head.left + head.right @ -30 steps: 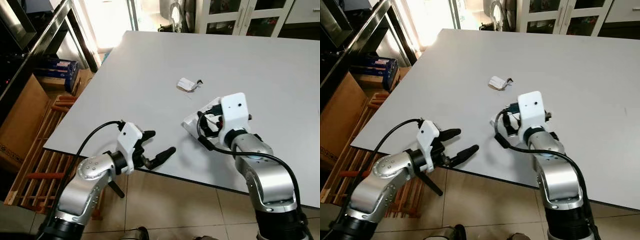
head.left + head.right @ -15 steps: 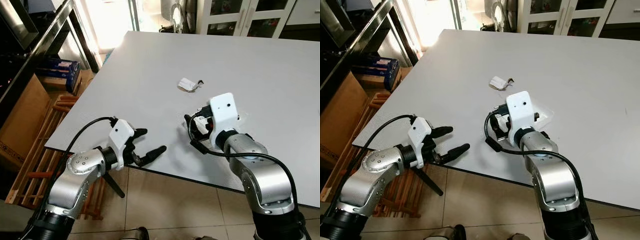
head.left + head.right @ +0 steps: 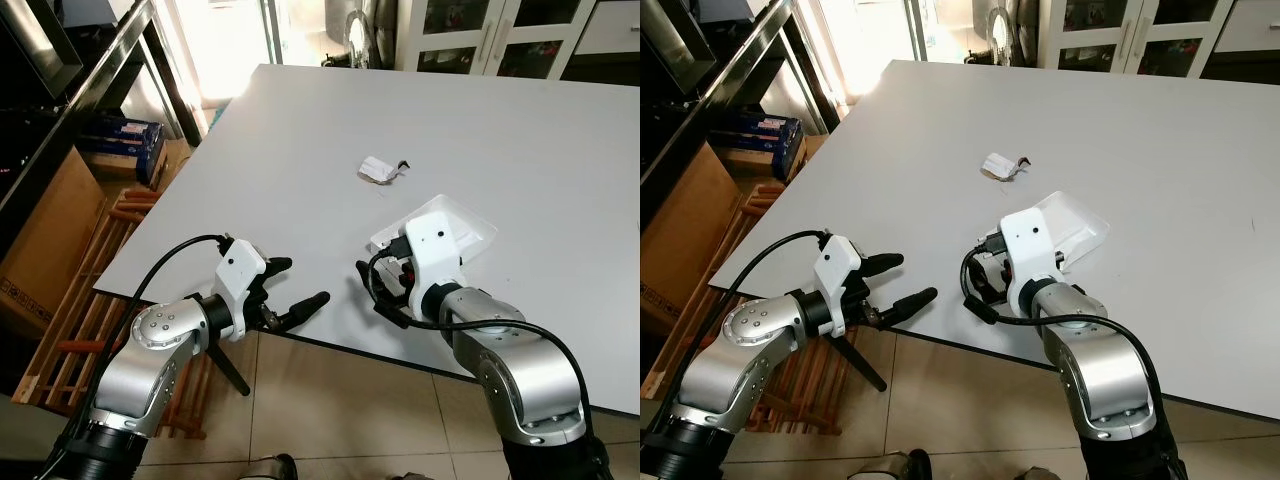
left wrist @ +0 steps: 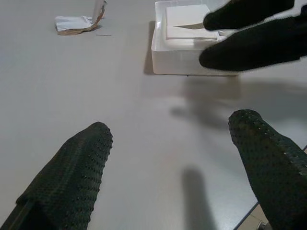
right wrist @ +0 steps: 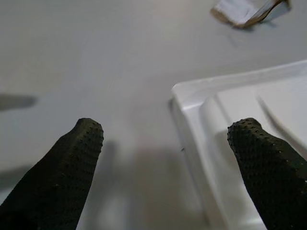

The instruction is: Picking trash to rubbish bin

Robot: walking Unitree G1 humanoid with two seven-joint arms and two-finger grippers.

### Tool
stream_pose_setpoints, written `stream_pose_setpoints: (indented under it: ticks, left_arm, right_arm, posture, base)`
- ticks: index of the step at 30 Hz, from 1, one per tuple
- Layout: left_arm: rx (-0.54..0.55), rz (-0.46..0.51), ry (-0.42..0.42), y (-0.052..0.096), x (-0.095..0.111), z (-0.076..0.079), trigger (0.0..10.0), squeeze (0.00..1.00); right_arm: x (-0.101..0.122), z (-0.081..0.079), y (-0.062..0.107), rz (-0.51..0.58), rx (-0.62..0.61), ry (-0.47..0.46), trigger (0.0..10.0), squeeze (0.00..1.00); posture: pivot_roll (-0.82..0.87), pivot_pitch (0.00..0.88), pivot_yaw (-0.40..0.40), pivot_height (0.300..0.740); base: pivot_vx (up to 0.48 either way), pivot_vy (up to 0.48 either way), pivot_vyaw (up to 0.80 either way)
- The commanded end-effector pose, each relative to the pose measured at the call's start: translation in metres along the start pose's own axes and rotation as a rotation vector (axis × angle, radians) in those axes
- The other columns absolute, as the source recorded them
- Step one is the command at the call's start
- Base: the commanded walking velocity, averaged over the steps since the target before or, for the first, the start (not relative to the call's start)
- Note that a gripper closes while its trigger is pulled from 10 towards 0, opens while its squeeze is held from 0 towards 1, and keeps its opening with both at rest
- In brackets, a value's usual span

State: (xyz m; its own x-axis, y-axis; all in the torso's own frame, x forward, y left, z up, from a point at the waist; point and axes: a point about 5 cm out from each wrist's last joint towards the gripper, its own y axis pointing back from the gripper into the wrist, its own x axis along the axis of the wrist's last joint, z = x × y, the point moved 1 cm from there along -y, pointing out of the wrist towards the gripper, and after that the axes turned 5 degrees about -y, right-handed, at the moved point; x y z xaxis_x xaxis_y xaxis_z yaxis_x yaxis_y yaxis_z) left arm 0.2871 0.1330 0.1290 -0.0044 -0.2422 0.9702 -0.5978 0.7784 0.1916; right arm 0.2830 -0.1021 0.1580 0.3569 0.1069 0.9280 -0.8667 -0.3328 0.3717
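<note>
A white plastic tray (image 3: 452, 221) lies on the grey table (image 3: 300, 150) near its front edge. Farther back rests a crumpled white paper scrap (image 3: 378, 170). My right gripper (image 5: 168, 139) is open, just short of the tray's (image 5: 249, 120) near corner, which lies between its fingers (image 5: 72, 158). From the head, the white wrist block (image 3: 432, 250) covers one of those fingers. My left gripper (image 3: 303, 280) hovers open at the table's front edge, left of the tray and empty. Seen from the left wrist, the tray (image 4: 187, 48) and scrap (image 4: 76, 24) lie ahead.
A wooden rack (image 3: 90, 300) and a cardboard box (image 3: 40, 230) stand on the floor to the left, beside a black shelf (image 3: 90, 70). Glass-door cabinets (image 3: 480, 30) are behind the table. Tiled floor (image 3: 350, 410) lies below the front edge.
My right arm has drawn back toward the table's front edge, uncovering the tray. The left gripper stays open in about the same place.
</note>
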Motion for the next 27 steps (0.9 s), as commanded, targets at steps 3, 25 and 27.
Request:
stream_pose_setpoints:
  ticks: [3,25,27]
  left_arm:
    - [0.002,-0.009,-0.007,0.002,-0.001,-0.002,10.0,0.00]
    - [-0.040,-0.008,-0.019,0.001,0.000,0.000,10.0,0.00]
    - [-0.040,-0.008,-0.018,0.001,0.000,0.001,10.0,0.00]
  right_arm:
    - [0.002,-0.009,0.005,0.007,0.049,-0.006,10.0,0.00]
    - [-0.036,0.008,0.005,-0.124,-0.008,0.070,10.0,0.00]
    - [-0.034,0.013,0.004,-0.113,-0.027,0.094,10.0,0.00]
  posture:
    - [0.00,0.113,0.084,0.740]
    - [0.00,0.118,0.090,0.740]
    - [0.00,0.118,0.090,0.740]
  base:
    - [0.000,0.000,0.00]
    - [0.000,0.000,0.00]
    - [0.000,0.000,0.00]
